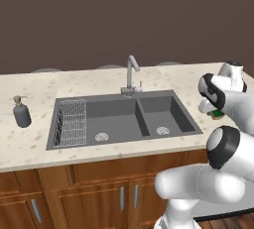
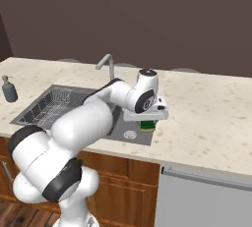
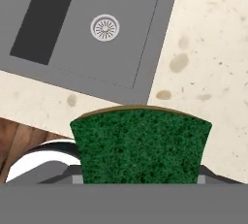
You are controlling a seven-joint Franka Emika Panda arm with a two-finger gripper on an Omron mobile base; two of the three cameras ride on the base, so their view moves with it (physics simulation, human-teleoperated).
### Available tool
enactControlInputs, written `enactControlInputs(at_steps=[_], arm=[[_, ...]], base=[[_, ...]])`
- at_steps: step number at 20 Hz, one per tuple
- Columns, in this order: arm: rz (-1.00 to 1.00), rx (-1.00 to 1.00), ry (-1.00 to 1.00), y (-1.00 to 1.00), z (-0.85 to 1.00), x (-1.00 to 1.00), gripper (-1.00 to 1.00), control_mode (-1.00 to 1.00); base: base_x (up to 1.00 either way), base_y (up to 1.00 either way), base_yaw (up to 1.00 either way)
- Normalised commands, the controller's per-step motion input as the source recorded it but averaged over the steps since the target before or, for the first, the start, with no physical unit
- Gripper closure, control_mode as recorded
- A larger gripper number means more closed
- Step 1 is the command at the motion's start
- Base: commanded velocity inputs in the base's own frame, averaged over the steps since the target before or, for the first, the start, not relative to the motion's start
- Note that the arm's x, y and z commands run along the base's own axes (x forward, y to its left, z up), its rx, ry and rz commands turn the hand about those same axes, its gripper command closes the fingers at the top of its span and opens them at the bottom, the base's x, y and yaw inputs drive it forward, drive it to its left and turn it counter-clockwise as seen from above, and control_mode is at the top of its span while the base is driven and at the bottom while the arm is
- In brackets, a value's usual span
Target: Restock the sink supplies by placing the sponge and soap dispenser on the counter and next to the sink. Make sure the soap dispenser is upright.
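Observation:
My gripper (image 2: pixel 147 122) is shut on the green sponge (image 2: pixel 147 126), holding it a little above the counter (image 2: pixel 211 118) at the right front corner of the sink (image 2: pixel 34 115). In the hand view the sponge (image 3: pixel 140 145) shows its dark green face and hides the fingertips, with the sink's right basin (image 3: pixel 72 48) and speckled counter (image 3: pixel 208 48) below. From the left base view the sponge (image 1: pixel 217 114) peeks out under the hand. The soap dispenser (image 1: pixel 21 113) stands upright on the counter left of the sink (image 1: pixel 119 141); the right base view has the dispenser (image 2: pixel 9 90) at far left.
A curved metal faucet (image 1: pixel 131 74) rises behind the sink's middle. A wire rack (image 1: pixel 72 121) lies in the left basin. Wooden cabinets (image 1: pixel 89 193) run below the counter. The counter stretches wide to the right of the sink.

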Motion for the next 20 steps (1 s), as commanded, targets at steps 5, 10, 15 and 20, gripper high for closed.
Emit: enactControlInputs(at_steps=[5, 10, 15, 20], arm=[[0.11, 0.01, -0.01, -0.49, -0.65, 0.39, 1.0, -1.0], [0.07, 0.0, -0.01, -0.05, -0.73, 0.67, 1.0, -1.0], [0.08, 0.0, -0.01, -0.02, -0.48, 0.74, 1.0, -1.0], [0.11, 0.0, 0.0, -0.45, -0.12, 0.52, 1.0, -1.0]], base=[[0.0, 0.0, 0.0], [0.0, 0.0, 0.0], [0.0, 0.0, 0.0], [0.0, 0.0, 0.0]])
